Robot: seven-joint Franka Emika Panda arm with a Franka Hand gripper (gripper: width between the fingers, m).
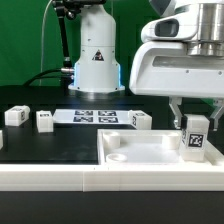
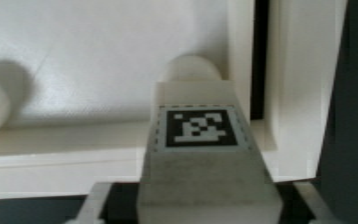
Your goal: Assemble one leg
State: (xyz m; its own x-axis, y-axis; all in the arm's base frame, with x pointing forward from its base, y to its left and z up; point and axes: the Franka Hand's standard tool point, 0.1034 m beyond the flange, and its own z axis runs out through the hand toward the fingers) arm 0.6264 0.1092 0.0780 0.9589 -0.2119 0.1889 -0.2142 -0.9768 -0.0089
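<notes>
My gripper [image 1: 194, 123] is shut on a leg [image 1: 195, 136], a small white block with a black-and-white tag on its face. It holds the leg upright over the right corner of the wide white tray-like panel [image 1: 140, 150], at or just above a corner recess. In the wrist view the leg [image 2: 201, 130] runs up between my fingers [image 2: 105, 200], its tip near a round recess of the panel [image 2: 87, 60]. Four more legs [image 1: 15, 116] [image 1: 44, 121] [image 1: 140, 120] lie on the black table.
The marker board [image 1: 92, 116] lies flat behind the panel. The arm's white base [image 1: 95, 60] stands at the back centre. A white ledge [image 1: 60, 180] runs along the front edge. A round boss [image 1: 113, 144] sits in the panel's left corner.
</notes>
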